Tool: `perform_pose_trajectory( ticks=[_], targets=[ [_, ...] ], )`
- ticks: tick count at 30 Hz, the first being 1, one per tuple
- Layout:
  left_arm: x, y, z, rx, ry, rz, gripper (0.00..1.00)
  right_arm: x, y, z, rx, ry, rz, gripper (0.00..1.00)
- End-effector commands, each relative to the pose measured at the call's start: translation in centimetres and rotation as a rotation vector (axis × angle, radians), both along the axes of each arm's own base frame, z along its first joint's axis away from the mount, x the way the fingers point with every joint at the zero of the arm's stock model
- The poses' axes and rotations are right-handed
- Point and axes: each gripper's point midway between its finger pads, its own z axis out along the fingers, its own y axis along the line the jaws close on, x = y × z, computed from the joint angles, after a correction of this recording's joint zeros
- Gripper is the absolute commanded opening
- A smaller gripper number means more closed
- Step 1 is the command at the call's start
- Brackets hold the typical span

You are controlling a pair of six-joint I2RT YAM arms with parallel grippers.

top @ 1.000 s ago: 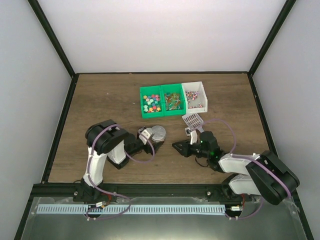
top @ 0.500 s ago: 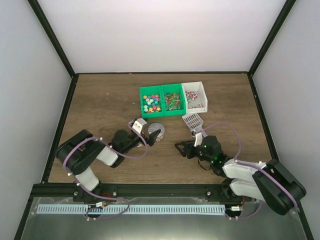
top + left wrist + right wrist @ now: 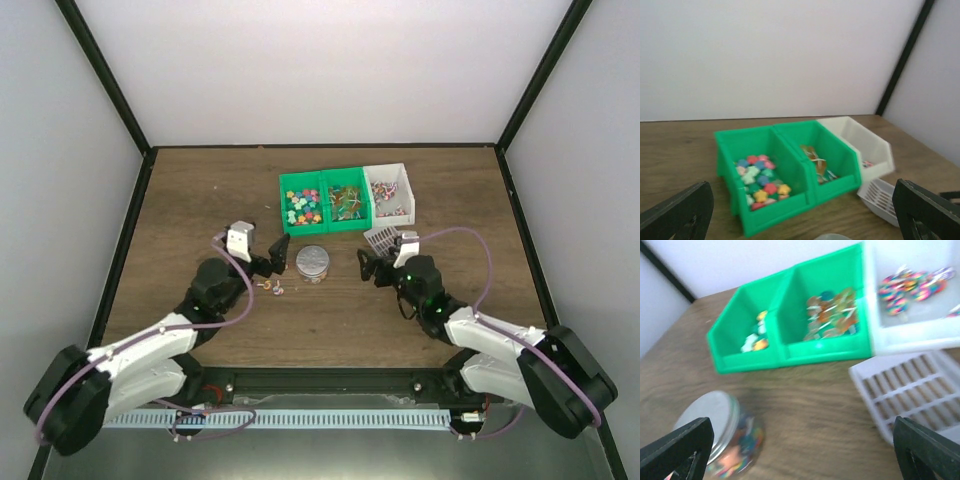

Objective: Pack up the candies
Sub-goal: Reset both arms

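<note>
With the left tool and right tool both apart and empty, and the candies in bins at the worktop's far edge, the right tool should probably draw back, leaving the scoop on the table.

top view looks down from behind; both low, close wrist views share the green bins.
</note>
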Motion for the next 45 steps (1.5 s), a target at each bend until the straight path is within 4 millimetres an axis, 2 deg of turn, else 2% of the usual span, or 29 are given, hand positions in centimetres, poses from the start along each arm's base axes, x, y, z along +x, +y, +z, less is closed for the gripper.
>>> perform_pose_trajectory(
  ticks=[1, 5, 8, 10, 13, 15, 17, 19, 21, 23, 24, 26, 28, 33, 36, 37, 38, 40, 41, 45],
  targets=[
    [0.7, 4.5, -0.7, 0.132, 0.090, 0.225, 1.00, 3.3, -5.0, 2.0, -0.190, -0.064, -0.314, 1.00],
    [1.5, 6.4, 1.9, 0.188, 0.067, 0.324, 1.00, 4.5, -7.2, 3.2, -0.318, -0.091, -0.442, 1.00],
    [2.8, 7.8, 2.8, 0.221, 0.059, 0.404, 1.00, 5.0, -7.8, 3.2, -0.393, -0.100, -0.468, 1.00],
    [3.7, 8.8, 3.0, 0.237, 0.064, 0.462, 1.00, 5.4, -8.9, 3.2, -0.447, -0.103, -0.515, 1.00],
    [4.7, 9.8, 2.6, 0.257, 0.091, 0.517, 1.00, 5.6, -10.4, 4.3, -0.546, -0.238, -0.532, 1.00],
    [5.0, 10.4, 2.1, 0.246, 0.105, 0.538, 1.00, 5.2, -10.9, 5.5, -0.531, -0.406, -0.498, 1.00],
    [5.2, 10.1, 1.6, 0.245, 0.103, 0.511, 1.00, 5.0, -12.9, 6.2, -0.476, -0.502, -0.532, 1.00],
    [5.5, 9.6, 0.8, 0.256, 0.116, 0.464, 1.00, 5.7, -15.1, 5.4, -0.459, -0.479, -0.605, 1.00],
    [5.8, 10.4, -0.2, 0.242, 0.142, 0.501, 1.00, 6.7, -15.9, 4.6, -0.486, -0.456, -0.645, 1.00],
    [5.9, 10.8, -1.2, 0.259, 0.152, 0.507, 1.00, 6.2, -15.6, 5.2, -0.467, -0.512, -0.611, 1.00],
    [5.9, 11.0, -1.5, 0.259, 0.153, 0.517, 1.00, 5.8, -15.5, 4.8, -0.460, -0.529, -0.578, 1.00],
    [5.6, 11.6, -1.8, 0.248, 0.131, 0.532, 1.00, 5.7, -16.7, 4.9, -0.438, -0.546, -0.625, 1.00],
    [5.1, 12.1, -1.9, 0.247, 0.092, 0.536, 1.00, 6.3, -16.8, 4.3, -0.433, -0.500, -0.612, 1.00],
    [3.6, 10.1, -1.8, 0.268, -0.040, 0.384, 1.00, 6.4, -16.2, 4.1, -0.417, -0.507, -0.534, 1.00],
    [3.5, 10.1, -1.5, 0.252, -0.052, 0.375, 1.00, 5.3, -17.1, 3.8, -0.361, -0.532, -0.524, 1.00],
    [3.5, 10.1, -1.3, 0.256, -0.060, 0.374, 1.00, 5.2, -17.5, 4.3, -0.355, -0.565, -0.549, 1.00],
    [3.6, 10.4, -1.5, 0.274, -0.061, 0.392, 1.00, 5.3, -17.3, 4.3, -0.355, -0.563, -0.536, 1.00],
    [3.7, 12.0, -1.7, 0.288, -0.061, 0.481, 1.00, 6.4, -15.9, 2.8, -0.377, -0.490, -0.430, 1.00],
    [3.7, 12.9, -1.6, 0.286, -0.059, 0.531, 1.00, 6.6, -15.3, 3.1, -0.384, -0.523, -0.390, 1.00],
    [3.8, 15.1, -1.2, 0.320, -0.086, 0.627, 1.00, 6.8, -15.9, 3.0, -0.375, -0.499, -0.418, 1.00]
  ],
)
